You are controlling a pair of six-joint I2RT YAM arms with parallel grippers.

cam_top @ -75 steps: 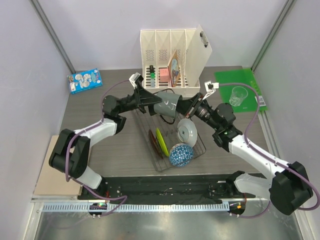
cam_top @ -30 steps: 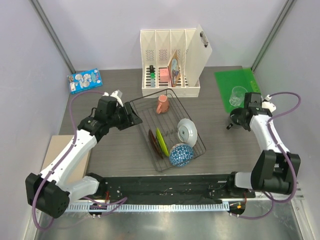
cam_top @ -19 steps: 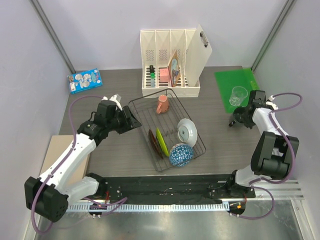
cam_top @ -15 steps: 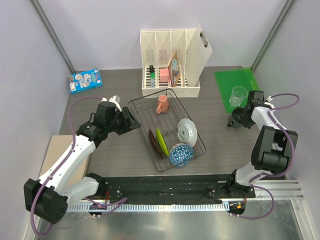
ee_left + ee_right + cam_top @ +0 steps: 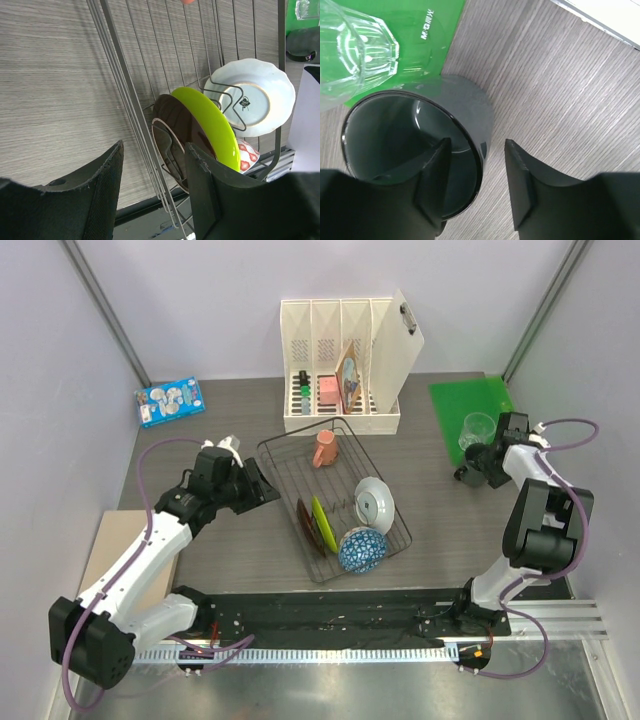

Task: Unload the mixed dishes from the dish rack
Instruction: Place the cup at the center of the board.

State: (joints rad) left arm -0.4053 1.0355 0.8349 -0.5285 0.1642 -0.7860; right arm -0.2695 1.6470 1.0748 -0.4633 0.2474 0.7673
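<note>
The dish rack (image 5: pixel 335 502) holds a pink mug (image 5: pixel 323 448), a dark red plate (image 5: pixel 308 527), a lime-green plate (image 5: pixel 320 519), a white plate (image 5: pixel 376 502) and a blue patterned bowl (image 5: pixel 360 550). The dark grey mug (image 5: pixel 467 476) stands upright on the table next to the clear glass (image 5: pixel 478 429). My right gripper (image 5: pixel 481 466) is open. In the right wrist view (image 5: pixel 477 145) one finger is inside the mug (image 5: pixel 415 165) and one is outside, apart from its wall. My left gripper (image 5: pixel 262 485) is open and empty over the rack's left edge (image 5: pixel 155 150).
A green mat (image 5: pixel 480 400) lies under the glass at the back right. A cream slotted file holder (image 5: pixel 340 360) stands behind the rack. A blue packet (image 5: pixel 168 403) lies at the back left. A beige board (image 5: pixel 118 570) lies at the near left.
The right arm carried the dark grey mug from above the rack to the table beside the green mat. The left arm drew back to the rack's left side.
</note>
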